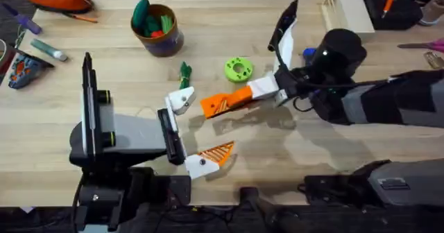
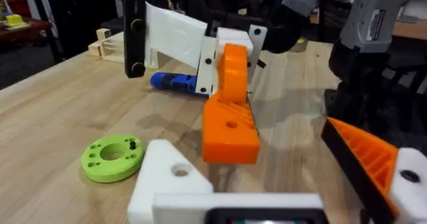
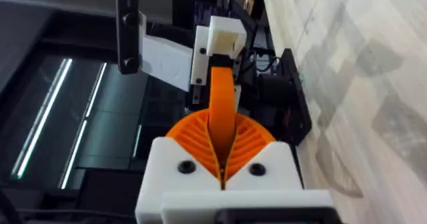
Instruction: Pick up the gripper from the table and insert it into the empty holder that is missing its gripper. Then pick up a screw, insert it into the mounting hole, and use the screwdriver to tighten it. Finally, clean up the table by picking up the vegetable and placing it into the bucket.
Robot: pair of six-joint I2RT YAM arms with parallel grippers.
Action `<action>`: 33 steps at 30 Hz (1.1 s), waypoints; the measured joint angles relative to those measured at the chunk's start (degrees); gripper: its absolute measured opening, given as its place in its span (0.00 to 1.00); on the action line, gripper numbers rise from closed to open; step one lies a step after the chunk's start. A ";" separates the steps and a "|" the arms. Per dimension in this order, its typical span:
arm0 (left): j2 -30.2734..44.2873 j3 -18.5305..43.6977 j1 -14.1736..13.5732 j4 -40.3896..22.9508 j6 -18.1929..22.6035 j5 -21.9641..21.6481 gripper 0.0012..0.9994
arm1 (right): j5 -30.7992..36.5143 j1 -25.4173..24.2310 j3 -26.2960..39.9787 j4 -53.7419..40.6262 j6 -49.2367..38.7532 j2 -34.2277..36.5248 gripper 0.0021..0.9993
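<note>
1. Overhead: the right gripper (image 1: 244,96) is clamped on the orange finger (image 1: 220,105), near the holder (image 1: 182,100), the left gripper's (image 1: 192,133) bare mount.
2. Left wrist: the orange finger hangs tilted above the table (image 2: 47,117), just short of the holder; square it first (then ease in).
3. Right wrist: both pads pinch the finger edge-on; keep that hold firm.

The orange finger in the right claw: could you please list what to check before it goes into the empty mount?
1. Right claw shut on orange finger: ok.
2. Empty mount bare, facing the finger: ok.
3. Finger seated in mount: not ok.
4. Finger lined up with mount: cannot tell.
5. Green disc off the path: ok.
</note>
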 joint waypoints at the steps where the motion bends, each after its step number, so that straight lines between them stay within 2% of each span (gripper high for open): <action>1: 0.00 0.00 0.00 0.00 0.00 0.00 1.00 | 0.00 0.39 0.47 -1.01 -0.05 -0.01 0.01; 5: 0.00 0.00 0.00 -0.01 0.00 0.00 1.00 | 0.02 1.39 2.32 -5.71 -1.55 0.00 0.01; 23: 0.00 0.00 0.00 0.01 0.00 0.00 1.00 | 3.29 1.78 2.39 -6.02 -2.82 0.00 0.01; 33: 0.00 0.00 0.00 0.01 -0.02 -0.09 1.00 | 5.83 1.96 1.44 5.87 0.12 0.00 0.01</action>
